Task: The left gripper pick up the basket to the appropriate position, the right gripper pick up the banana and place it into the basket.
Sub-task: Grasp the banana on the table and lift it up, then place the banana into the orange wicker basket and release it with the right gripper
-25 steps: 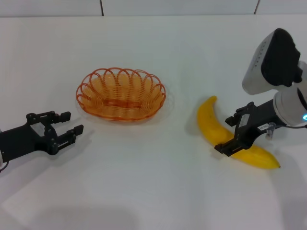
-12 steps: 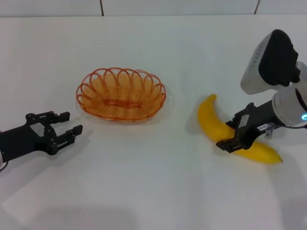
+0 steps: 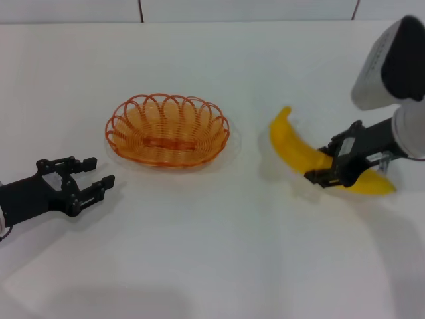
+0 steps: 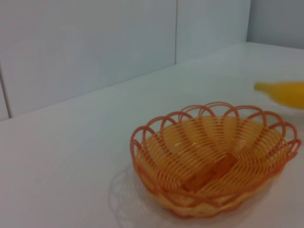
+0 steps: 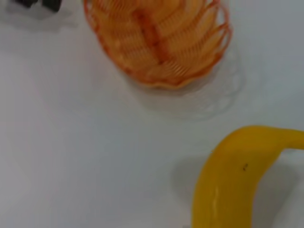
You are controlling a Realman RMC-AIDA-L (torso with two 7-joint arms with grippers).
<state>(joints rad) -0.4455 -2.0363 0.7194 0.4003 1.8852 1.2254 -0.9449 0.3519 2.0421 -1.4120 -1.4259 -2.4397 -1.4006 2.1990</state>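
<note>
The orange wire basket (image 3: 167, 130) stands on the white table left of centre; it also shows in the left wrist view (image 4: 213, 159) and the right wrist view (image 5: 159, 38). My right gripper (image 3: 330, 174) is shut on the yellow banana (image 3: 299, 151) near its middle and holds it lifted off the table, to the right of the basket. The banana also shows in the right wrist view (image 5: 232, 175) and its tip in the left wrist view (image 4: 282, 92). My left gripper (image 3: 89, 179) is open and empty, low at the left, short of the basket.
The white table (image 3: 219, 252) runs to a pale tiled wall (image 3: 199, 10) at the back. The bulky white right arm (image 3: 392, 63) hangs over the right edge.
My right gripper has closed on the banana and lifted it up and slightly away from the table. The left gripper and basket have stayed put.
</note>
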